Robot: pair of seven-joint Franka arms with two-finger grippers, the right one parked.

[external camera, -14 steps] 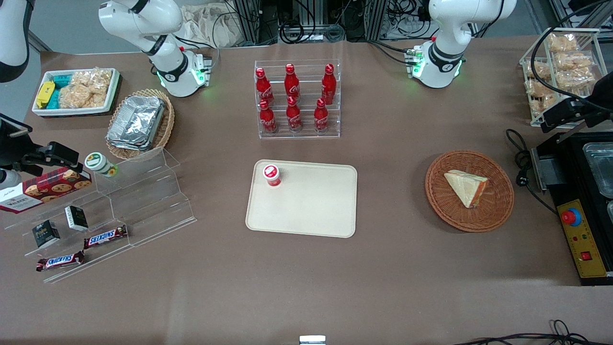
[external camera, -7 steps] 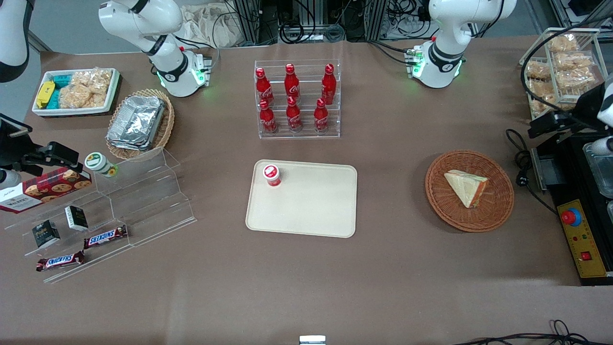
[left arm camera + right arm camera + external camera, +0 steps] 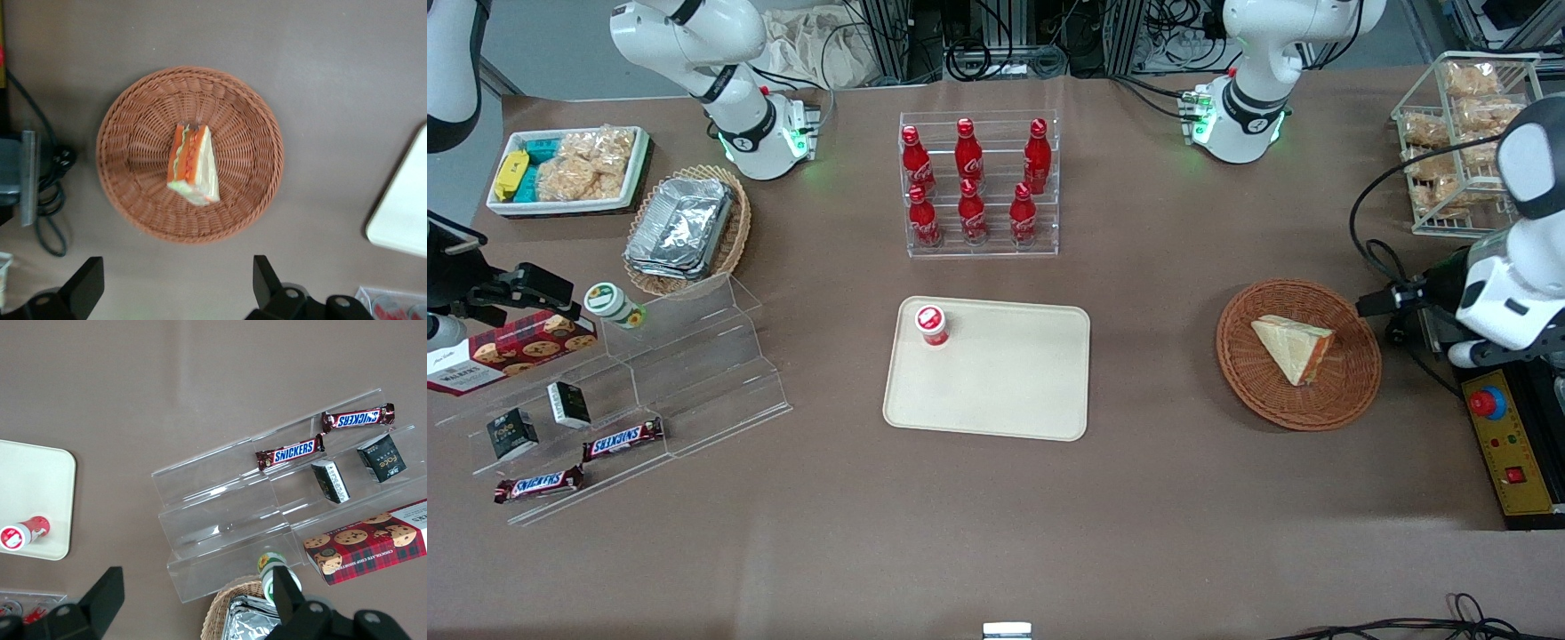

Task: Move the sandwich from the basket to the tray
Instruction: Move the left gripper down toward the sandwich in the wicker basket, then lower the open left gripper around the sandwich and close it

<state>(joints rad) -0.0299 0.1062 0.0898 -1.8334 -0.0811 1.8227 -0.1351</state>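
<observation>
The sandwich point(image 3: 193, 164) lies in the middle of the round wicker basket point(image 3: 127, 127), its orange-red filling edge turned up toward my wrist camera. It sits below my jaws, which stand wide apart and hold nothing; the two dark fingertips point(image 3: 85, 283) frame bare table just short of the basket's rim. My gripper point(image 3: 177, 287) hangs above the table, not touching the basket. The basket holds only this one wedge.

Well apart from my jaws, toward the parked arm's end, the cream tray point(image 3: 1005, 391) carries a single small red-capped cup point(image 3: 931, 324) near one corner. A clear rack point(image 3: 980, 233) of six red bottles point(image 3: 971, 212) stands farther from the front camera than the tray.

The wrist view shows the filling's layers and a corner of the tray point(image 3: 403, 213). The front view instead shows the sandwich point(image 3: 1292, 347) as a pale wedge, my arm's white wrist point(image 3: 1507, 298) beside the basket point(image 3: 1249, 373), and a black control box point(image 3: 1507, 444) with a red button just beside it. There, my fingers are in sight beside the basket.
</observation>
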